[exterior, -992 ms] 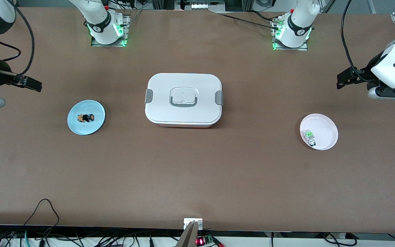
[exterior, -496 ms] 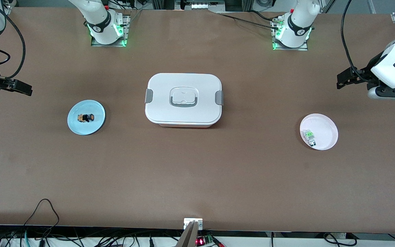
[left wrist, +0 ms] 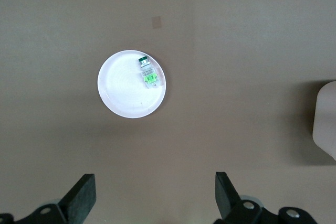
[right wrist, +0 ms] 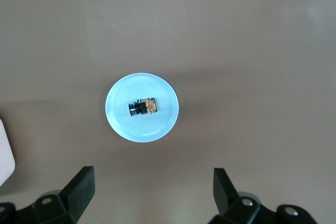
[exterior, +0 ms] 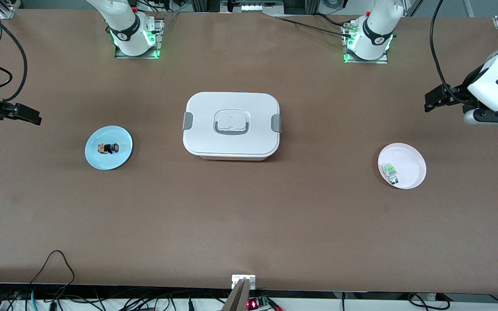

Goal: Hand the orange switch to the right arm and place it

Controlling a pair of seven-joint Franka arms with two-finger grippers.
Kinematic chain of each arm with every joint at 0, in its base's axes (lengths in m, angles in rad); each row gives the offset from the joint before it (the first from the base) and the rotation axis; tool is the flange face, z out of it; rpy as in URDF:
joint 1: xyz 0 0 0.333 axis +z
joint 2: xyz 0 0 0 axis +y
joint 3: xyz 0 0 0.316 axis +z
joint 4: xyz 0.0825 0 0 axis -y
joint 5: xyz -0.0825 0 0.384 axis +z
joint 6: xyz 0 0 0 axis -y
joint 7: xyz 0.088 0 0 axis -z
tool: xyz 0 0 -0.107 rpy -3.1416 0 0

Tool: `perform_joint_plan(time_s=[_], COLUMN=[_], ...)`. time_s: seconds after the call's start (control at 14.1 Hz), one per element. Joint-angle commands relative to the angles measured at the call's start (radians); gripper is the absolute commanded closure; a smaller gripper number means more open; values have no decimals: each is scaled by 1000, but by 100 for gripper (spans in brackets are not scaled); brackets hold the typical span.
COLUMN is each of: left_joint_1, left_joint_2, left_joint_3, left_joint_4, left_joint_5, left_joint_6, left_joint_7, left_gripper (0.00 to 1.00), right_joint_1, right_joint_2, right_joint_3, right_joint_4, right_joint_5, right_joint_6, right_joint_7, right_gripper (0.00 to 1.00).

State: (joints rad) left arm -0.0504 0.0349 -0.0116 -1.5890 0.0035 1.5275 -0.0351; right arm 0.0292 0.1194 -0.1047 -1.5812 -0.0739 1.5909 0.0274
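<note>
Both hands hung released: your right hand [exterior: 26, 115] had drifted outward (empty), the tiny black-and-orange switch [exterior: 108, 148] resting on its pale-blue round plate [exterior: 121, 157]; left hand [exterior: 434, 100] waited.

Brown table [exterior: 249, 216], cables [exterior: 59, 298] along near edge

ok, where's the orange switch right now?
The orange switch lies on the light blue plate toward the right arm's end of the table, beside the closed white container. Neither gripper holds it.
</note>
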Motion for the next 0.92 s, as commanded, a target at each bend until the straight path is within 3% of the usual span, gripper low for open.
perform_joint_plan(time_s=[0.0,0.28,0.85], left_joint_1=[3,3,3], left_joint_2=[-4,-3,-4], left_joint_3=[-4,-5,-4], left_joint_4=[1,3,3], left_joint_5=[15,15,15], left_joint_6=[-4,-4,-4], left_joint_7=[0,0,0], left_gripper=[0,0,0], right_joint_1=[14,14,14], right_joint_2=[-62,-194,-185], right_joint_3=[-10,-12,-27], right_joint_4=[-68,-253,-178], right_joint_5=[16,17,11], right_joint_6=[40,144,101], right_joint_7=[-55,-47,-46], right_gripper=[0,0,0])
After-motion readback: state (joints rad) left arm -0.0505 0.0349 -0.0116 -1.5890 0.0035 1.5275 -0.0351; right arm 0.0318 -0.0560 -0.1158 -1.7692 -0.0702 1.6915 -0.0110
